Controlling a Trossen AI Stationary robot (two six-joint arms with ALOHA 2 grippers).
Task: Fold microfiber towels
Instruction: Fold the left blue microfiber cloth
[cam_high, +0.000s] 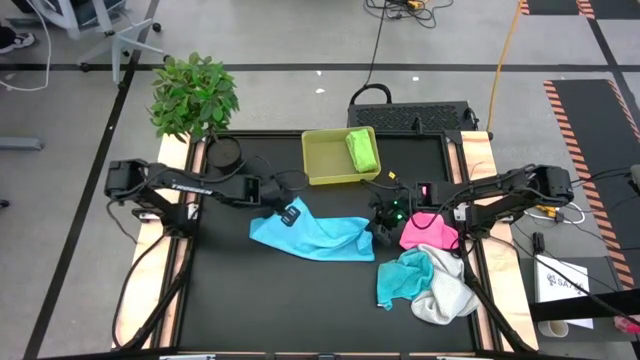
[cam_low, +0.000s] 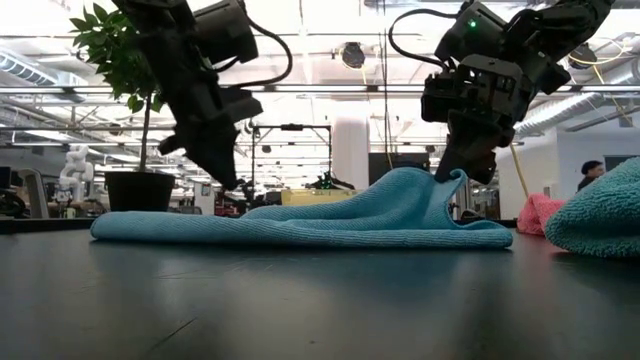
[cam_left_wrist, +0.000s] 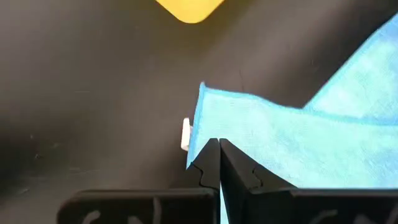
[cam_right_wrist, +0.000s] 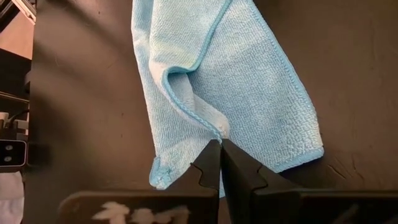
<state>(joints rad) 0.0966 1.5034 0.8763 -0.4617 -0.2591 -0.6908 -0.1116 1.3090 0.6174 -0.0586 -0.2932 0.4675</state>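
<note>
In front of the yellow-green tray (cam_high: 330, 165) holding a folded lime green towel (cam_high: 362, 150), my light blue towel (cam_high: 315, 235) lies rumpled, my left claw (cam_left_wrist: 219, 149) hovering above its near-tray corner, my right claw (cam_right_wrist: 221, 148) pinching the opposite edge, pink towel (cam_high: 428, 232) beyond.

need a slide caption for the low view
The right arm pinches the light blue towel on the black table, left gripper hovering above one end, right gripper lifting the other.

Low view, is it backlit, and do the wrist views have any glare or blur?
Low view: bright ceiling lights behind leave both arms as silhouettes over the light blue towel. Left wrist view: the yellow tray edge is out of focus. Right wrist view: evenly lit, towel weave sharp.
</note>
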